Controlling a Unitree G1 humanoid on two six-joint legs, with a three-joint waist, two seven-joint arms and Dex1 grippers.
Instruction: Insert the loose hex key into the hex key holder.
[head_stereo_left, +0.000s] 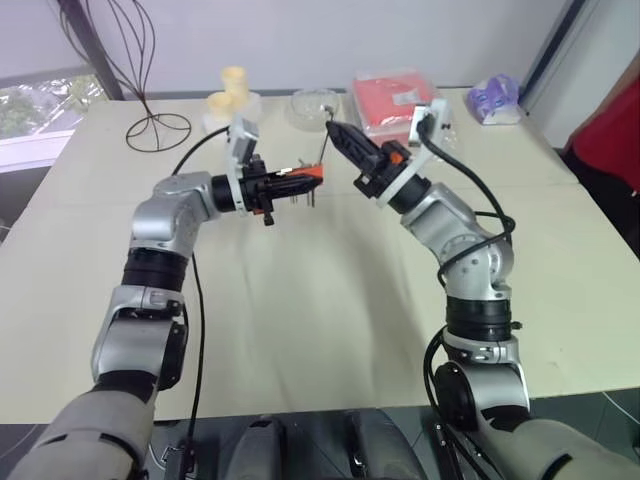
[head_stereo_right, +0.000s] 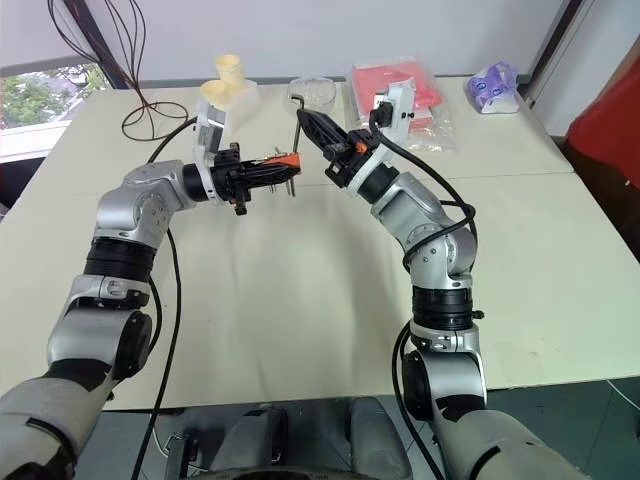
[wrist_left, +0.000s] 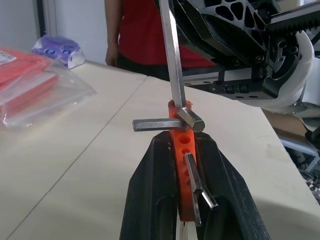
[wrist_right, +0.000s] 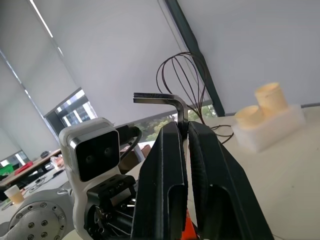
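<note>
My left gripper (head_stereo_left: 300, 181) points right above the table, shut on the orange-red hex key holder (wrist_left: 180, 145). Short grey keys stick out of the holder's sides. My right gripper (head_stereo_right: 309, 119) comes in from the right, tilted upward, and is shut on the loose hex key (wrist_left: 169, 50). The key (wrist_right: 161, 98) stands upright, its short bent end above the fingertips. The long leg runs down to the far end of the holder (head_stereo_right: 286, 160) and meets it there. Whether the tip sits inside a hole I cannot tell.
At the back of the pale table (head_stereo_left: 300, 300) lie a red packet in clear plastic (head_stereo_left: 395, 100), a purple packet (head_stereo_left: 495, 97), a clear dish (head_stereo_left: 315, 105), yellow cups on a white block (head_stereo_left: 232, 90) and a dark wire frame (head_stereo_left: 150, 120). A person in red (head_stereo_left: 612, 120) stands at the right.
</note>
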